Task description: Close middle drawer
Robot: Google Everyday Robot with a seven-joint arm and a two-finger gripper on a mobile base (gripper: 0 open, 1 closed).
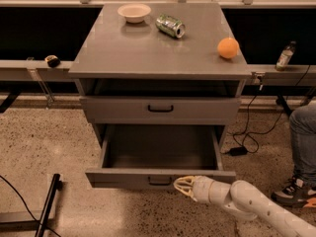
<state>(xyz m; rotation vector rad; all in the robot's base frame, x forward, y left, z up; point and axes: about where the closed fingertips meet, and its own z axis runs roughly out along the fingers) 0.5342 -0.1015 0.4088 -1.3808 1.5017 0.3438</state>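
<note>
One pale claw (180, 184) at front panel of pulled-out wide grey metal middle drawer (118, 178); small black handle (160, 180) just L of claw; grip state: shut.

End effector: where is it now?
Lower centre-right of the camera view: the cream end effector sits at the front panel of the pulled-out wide grey metal middle drawer, just right of its small black handle.

The gripper (185, 186), low and right of centre, hid part of the front of the middle drawer (123, 177). Its arm (256, 206) ran off the lower right corner. The right edge cut a person's leg (303, 142). A dark lump (52, 60) at left was unidentifiable.
</note>
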